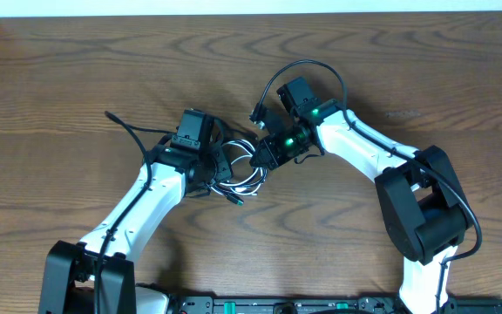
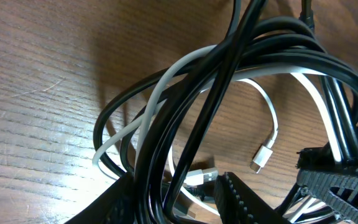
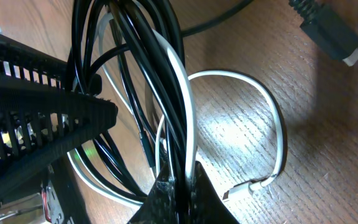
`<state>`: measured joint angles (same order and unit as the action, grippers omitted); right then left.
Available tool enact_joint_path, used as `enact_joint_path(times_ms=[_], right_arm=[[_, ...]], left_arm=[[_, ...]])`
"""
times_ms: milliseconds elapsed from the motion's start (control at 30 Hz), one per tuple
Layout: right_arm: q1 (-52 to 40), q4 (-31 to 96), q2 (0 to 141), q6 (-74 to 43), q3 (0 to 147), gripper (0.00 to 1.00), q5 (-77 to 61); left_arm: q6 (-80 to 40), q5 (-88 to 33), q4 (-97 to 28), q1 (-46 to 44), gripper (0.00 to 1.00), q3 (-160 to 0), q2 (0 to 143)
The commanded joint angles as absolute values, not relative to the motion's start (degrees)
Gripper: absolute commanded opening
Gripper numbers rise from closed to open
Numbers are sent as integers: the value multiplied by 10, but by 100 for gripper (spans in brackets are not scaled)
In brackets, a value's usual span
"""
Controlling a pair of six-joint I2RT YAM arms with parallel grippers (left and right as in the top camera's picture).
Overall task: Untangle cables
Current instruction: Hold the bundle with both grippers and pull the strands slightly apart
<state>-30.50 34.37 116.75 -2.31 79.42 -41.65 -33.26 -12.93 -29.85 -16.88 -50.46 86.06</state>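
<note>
The cables (image 1: 238, 183) are held up in a knot of thin black cords and one white cord over the wooden table, between both arms. My left gripper (image 1: 223, 166) reaches in from the left. In its wrist view the left gripper (image 2: 173, 196) stands partly open, black cords (image 2: 229, 74) running between the fingers, hard against the left finger. The white cord (image 2: 166, 81) loops past, its small plug (image 2: 263, 155) resting on the wood. My right gripper (image 1: 255, 157) comes from the right; the right gripper (image 3: 179, 186) is shut on black cords and the white cord (image 3: 272, 118).
A black plug with a pale tip (image 3: 328, 31) lies on the wood beyond the knot. A thick black wire (image 1: 303, 65) arches over the right wrist. Another black wire loops out left of the left arm. The table's far edge (image 1: 251, 13) runs along the top.
</note>
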Motion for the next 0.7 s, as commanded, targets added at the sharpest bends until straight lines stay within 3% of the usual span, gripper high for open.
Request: enact_joint_path(times_ms=[0, 667], right_arm=[[-313, 340, 1169, -10, 795, 1, -454], [-313, 341, 1169, -1, 795, 1, -454]], left_arm=[[-337, -128, -294, -168, 41, -503, 865], [-335, -124, -292, -168, 42, -503, 865]])
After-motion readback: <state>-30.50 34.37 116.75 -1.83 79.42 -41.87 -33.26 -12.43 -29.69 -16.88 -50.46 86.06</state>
